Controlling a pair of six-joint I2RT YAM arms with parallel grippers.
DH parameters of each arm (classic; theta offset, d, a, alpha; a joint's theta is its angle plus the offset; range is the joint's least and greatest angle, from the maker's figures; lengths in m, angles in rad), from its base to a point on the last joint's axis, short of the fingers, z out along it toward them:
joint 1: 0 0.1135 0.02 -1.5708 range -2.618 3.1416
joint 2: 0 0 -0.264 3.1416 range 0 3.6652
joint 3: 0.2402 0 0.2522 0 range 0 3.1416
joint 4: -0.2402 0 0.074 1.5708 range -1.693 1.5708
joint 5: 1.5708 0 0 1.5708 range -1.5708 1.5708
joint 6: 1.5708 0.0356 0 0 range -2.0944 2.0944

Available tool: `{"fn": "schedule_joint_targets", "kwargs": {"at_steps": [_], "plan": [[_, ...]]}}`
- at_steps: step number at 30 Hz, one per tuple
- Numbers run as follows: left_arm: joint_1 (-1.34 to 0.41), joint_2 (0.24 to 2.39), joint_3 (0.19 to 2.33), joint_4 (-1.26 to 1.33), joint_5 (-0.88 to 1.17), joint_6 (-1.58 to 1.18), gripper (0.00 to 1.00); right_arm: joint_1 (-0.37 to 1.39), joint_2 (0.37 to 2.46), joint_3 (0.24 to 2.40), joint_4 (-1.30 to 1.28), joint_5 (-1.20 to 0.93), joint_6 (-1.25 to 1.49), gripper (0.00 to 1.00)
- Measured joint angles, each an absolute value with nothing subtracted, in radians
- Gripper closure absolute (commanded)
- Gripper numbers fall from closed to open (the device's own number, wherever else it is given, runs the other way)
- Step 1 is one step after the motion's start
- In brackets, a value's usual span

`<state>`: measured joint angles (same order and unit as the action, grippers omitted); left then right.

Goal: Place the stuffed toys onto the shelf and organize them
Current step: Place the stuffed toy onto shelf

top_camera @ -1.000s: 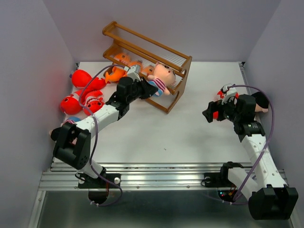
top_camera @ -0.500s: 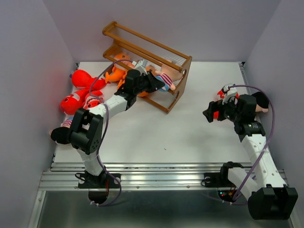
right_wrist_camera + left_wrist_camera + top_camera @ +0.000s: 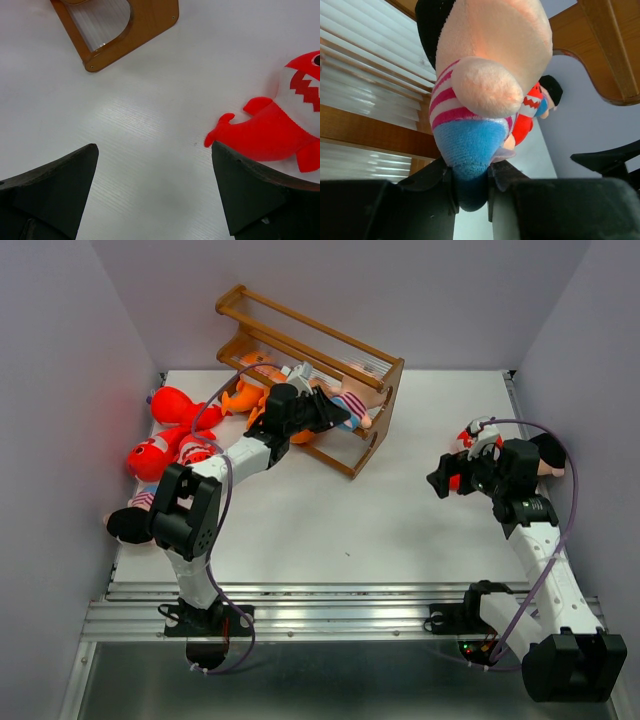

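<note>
The left arm has reached forward over the last second and carried the doll (image 3: pixel 352 406) from just in front of the shelf (image 3: pixel 290 325) in between its rails. In the top view the doll now lies across one of the lower tiers, close to the shelf's right side panel. Which tier it is cannot be told. Over the last half second the arm has hardly moved, so the reach looks finished.

The left claw (image 3: pixel 470 186) is still clamped on the doll's blue legs. The wrist view shows the striped shirt and head pointing up into the shelf, whose ribbed tier and brown rail (image 3: pixel 370 132) fill the space to the left of the doll.

The placement itself looks nearly done. What seems left is to let go and back out without dragging the doll off the rails.

An orange fish (image 3: pixel 245 395) already sits at the shelf's left end. Red sharks (image 3: pixel 170 405) lie on the surface (image 3: pixel 380 530) left of the shelf and are not yet shelved.

The right arm has not shifted. Its right claw (image 3: pixel 155 190) hangs spread wide and empty over the surface, well right of the shelf, with a red shark (image 3: pixel 270 130) just beside one finger.
</note>
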<state>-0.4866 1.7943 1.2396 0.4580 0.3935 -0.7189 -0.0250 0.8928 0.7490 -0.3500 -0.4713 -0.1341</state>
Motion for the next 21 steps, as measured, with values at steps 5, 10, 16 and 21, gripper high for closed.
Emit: {"fn": "schedule_joint_targets", "kwargs": {"at_steps": [5,10,16,21], "plan": [[-0.487,1.795,1.243,0.458,0.402,-0.721,0.42,-0.025,0.9,0.749,-0.35,-0.471,-0.134,0.0],[-0.487,1.795,1.243,0.457,0.406,-0.722,0.36,-0.025,0.904,0.749,-0.35,-0.471,-0.134,0.0],[-0.487,1.794,1.243,0.456,0.409,-0.721,0.27,-0.025,0.904,0.749,-0.35,-0.471,-0.134,0.0],[-0.487,1.792,1.243,0.451,0.411,-0.714,0.18,-0.027,0.904,0.749,-0.35,-0.471,-0.134,0.0]]}}
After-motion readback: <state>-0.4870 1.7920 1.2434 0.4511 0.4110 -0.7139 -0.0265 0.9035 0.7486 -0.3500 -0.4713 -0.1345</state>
